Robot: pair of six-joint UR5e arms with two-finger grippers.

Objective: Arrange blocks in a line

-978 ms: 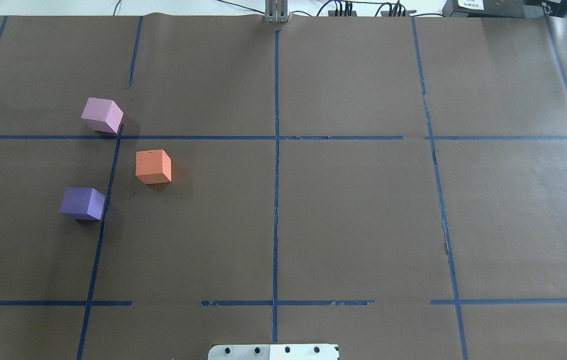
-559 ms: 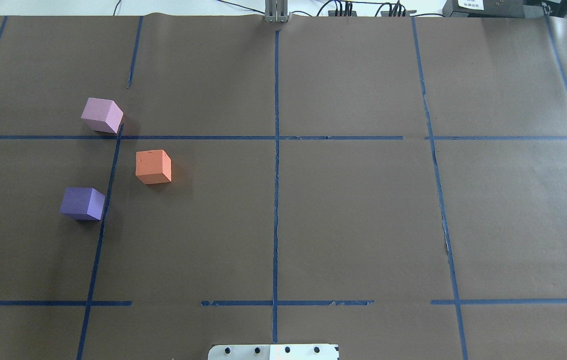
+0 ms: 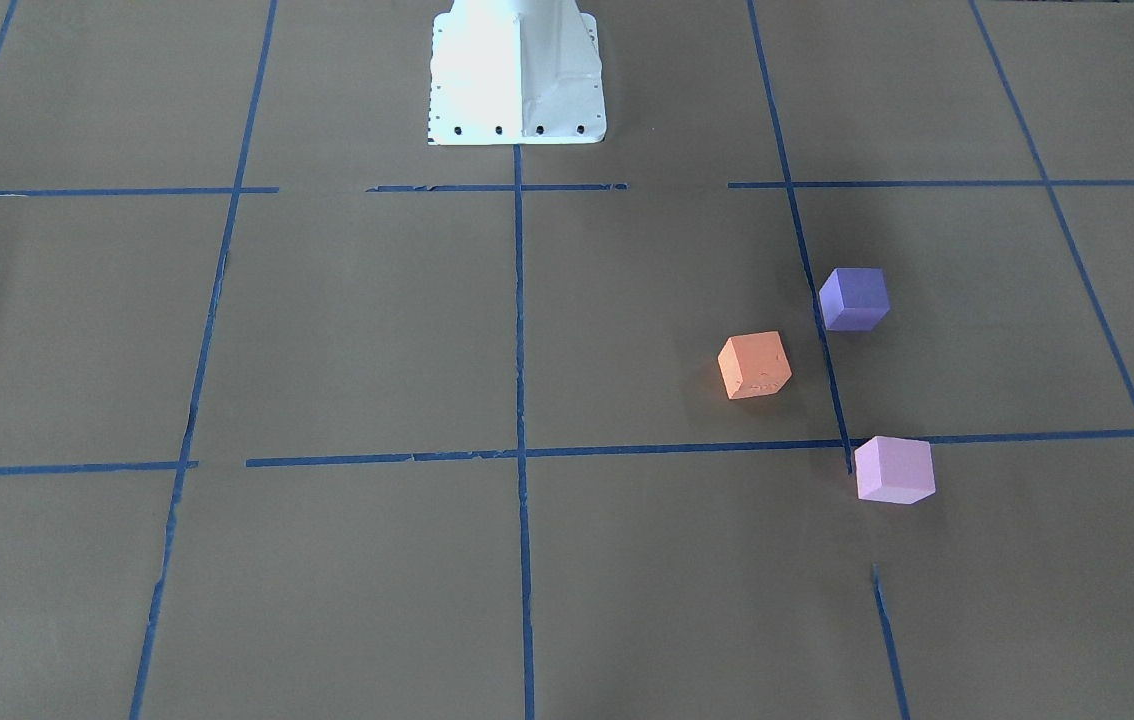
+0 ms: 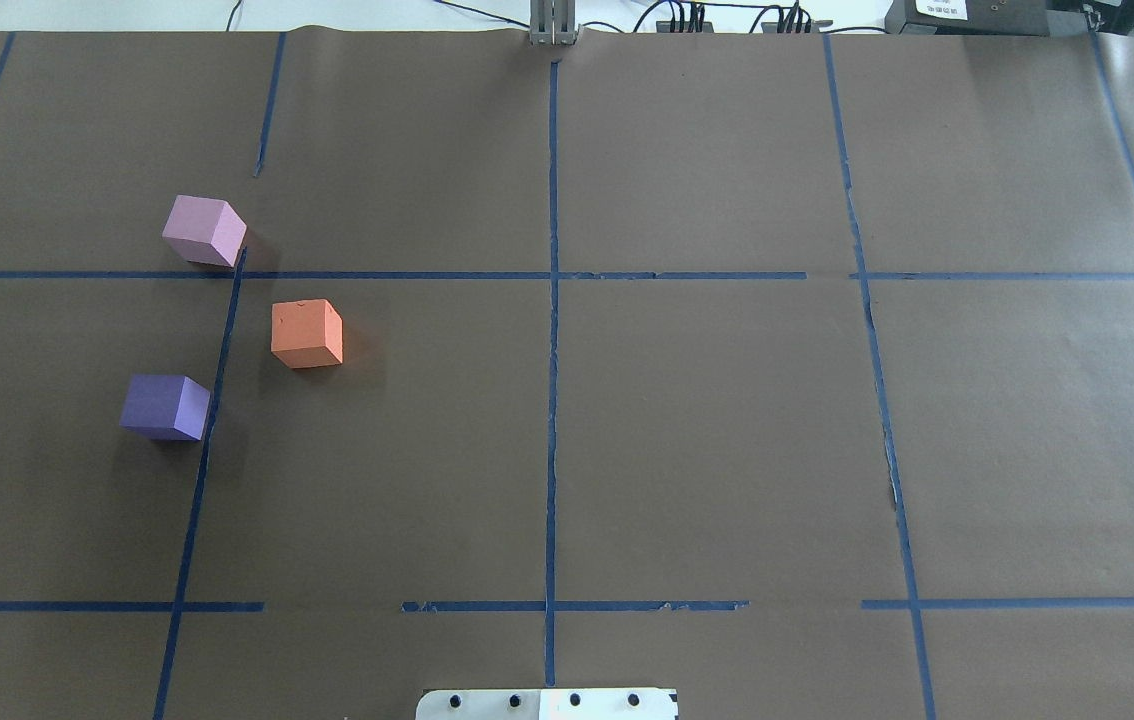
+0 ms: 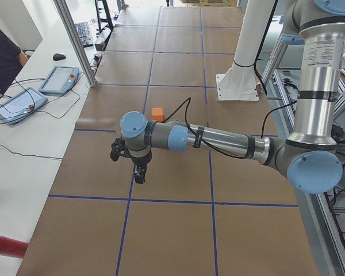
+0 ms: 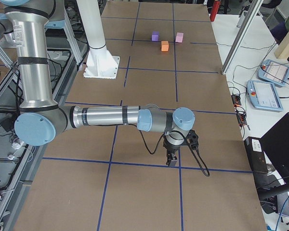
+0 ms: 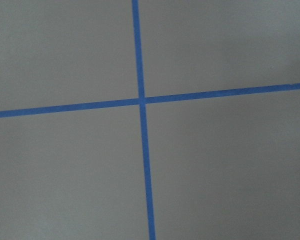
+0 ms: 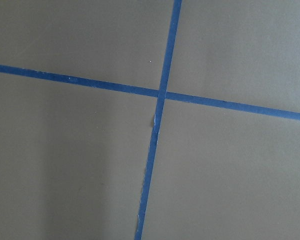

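Note:
Three blocks sit apart on the brown paper on the robot's left half. The pink-lilac block (image 4: pixel 204 230) (image 3: pixel 893 469) is farthest from the robot. The orange block (image 4: pixel 306 333) (image 3: pixel 754 365) is nearer the middle. The violet-purple block (image 4: pixel 165 406) (image 3: pixel 854 298) is nearest the robot. My left gripper (image 5: pixel 139 175) hangs over a tape crossing beyond the table's left end area, away from the blocks; I cannot tell if it is open. My right gripper (image 6: pixel 172 160) hangs over a tape crossing at the far right; I cannot tell its state. Both wrist views show only paper and tape.
Blue tape lines (image 4: pixel 552 330) divide the brown paper into squares. The white robot base plate (image 4: pixel 547 703) (image 3: pixel 515 70) stands at the near middle edge. Teach pendants (image 6: pixel 272 94) and cables lie on the white bench beyond the far edge. A person (image 5: pixel 3 60) sits there.

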